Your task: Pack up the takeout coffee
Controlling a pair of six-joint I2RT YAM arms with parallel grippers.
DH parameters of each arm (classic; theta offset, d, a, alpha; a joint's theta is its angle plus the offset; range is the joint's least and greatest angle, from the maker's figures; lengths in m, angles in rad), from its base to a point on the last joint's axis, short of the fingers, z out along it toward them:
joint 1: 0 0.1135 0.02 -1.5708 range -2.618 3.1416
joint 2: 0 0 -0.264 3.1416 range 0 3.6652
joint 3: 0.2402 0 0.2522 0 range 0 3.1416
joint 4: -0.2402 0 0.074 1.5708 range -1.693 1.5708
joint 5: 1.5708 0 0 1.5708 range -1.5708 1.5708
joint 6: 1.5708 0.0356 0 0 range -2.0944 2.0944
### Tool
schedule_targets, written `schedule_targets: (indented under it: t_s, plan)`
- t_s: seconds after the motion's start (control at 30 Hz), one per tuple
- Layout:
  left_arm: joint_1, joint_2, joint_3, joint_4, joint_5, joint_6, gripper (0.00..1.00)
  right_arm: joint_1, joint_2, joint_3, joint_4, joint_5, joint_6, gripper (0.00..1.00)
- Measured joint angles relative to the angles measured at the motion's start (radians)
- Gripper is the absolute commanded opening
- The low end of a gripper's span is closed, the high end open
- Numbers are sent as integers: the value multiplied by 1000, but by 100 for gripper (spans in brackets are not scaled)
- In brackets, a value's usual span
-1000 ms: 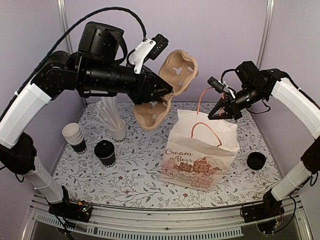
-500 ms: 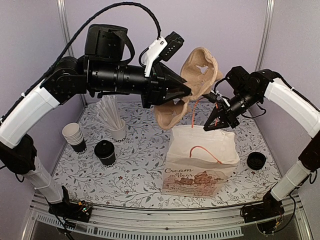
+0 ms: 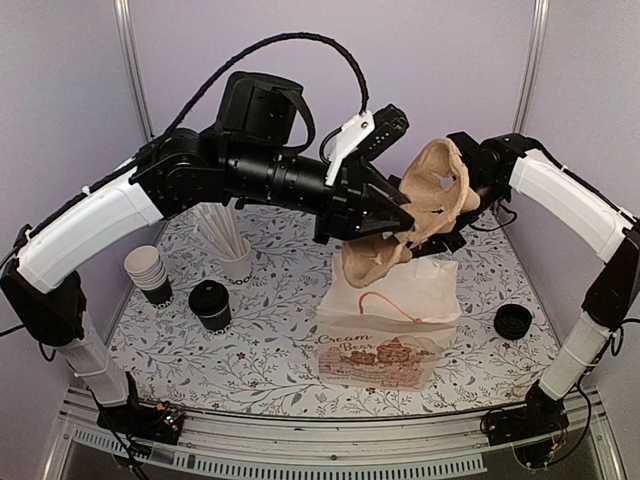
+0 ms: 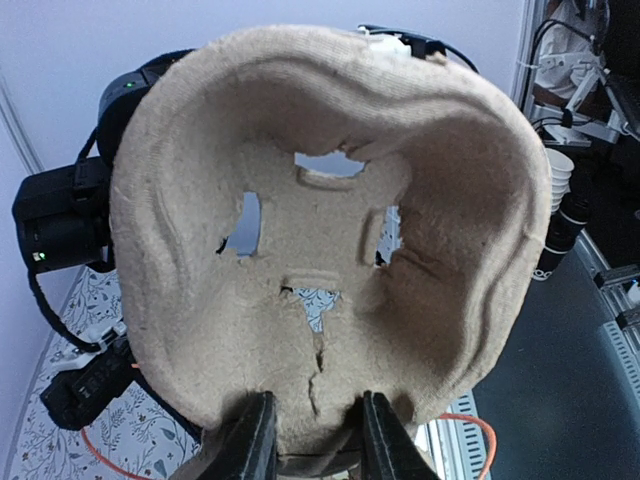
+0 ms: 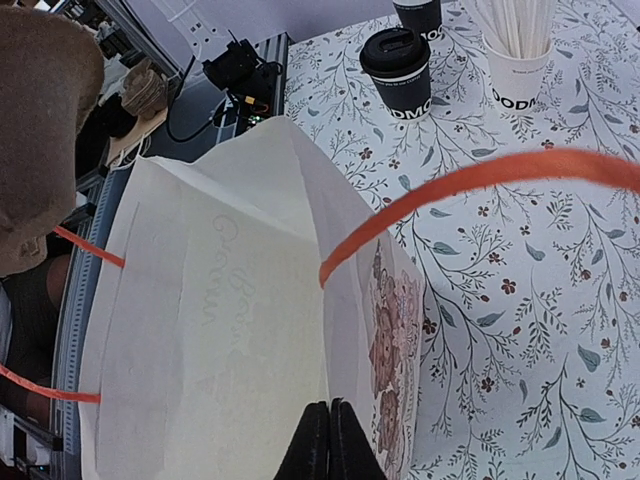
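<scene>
Top external view shows that the left gripper, clamped on the edge of the cardboard tray, has carried it in the last second a short way to the right, to just above the paper bag. The right gripper is pinched shut, it seems on the bag's rim. The coffee cup with its lid stands on the table, left of the bag, not yet packed. I judge the tray goes in first.

High rear view shows carrier and bag, left wrist close-up of carrier, right wrist above bag
</scene>
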Motion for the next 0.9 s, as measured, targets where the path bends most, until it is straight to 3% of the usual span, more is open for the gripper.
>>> schedule_targets:
  t_s: [0.23, 0.4, 0.57, 0.9]
  plan:
    - [19, 18, -8, 14, 85, 7, 24, 0, 0, 29, -6, 6, -11, 43]
    - [37, 38, -7, 18, 133, 16, 24, 1, -33, 29, -8, 39, -23, 53]
    - [63, 74, 2, 8, 161, 28, 24, -26, -146, 28, -10, 74, -31, 56]
    - [107, 118, 31, -14, 211, 38, 24, -270, -377, -91, -10, 73, -40, 56]
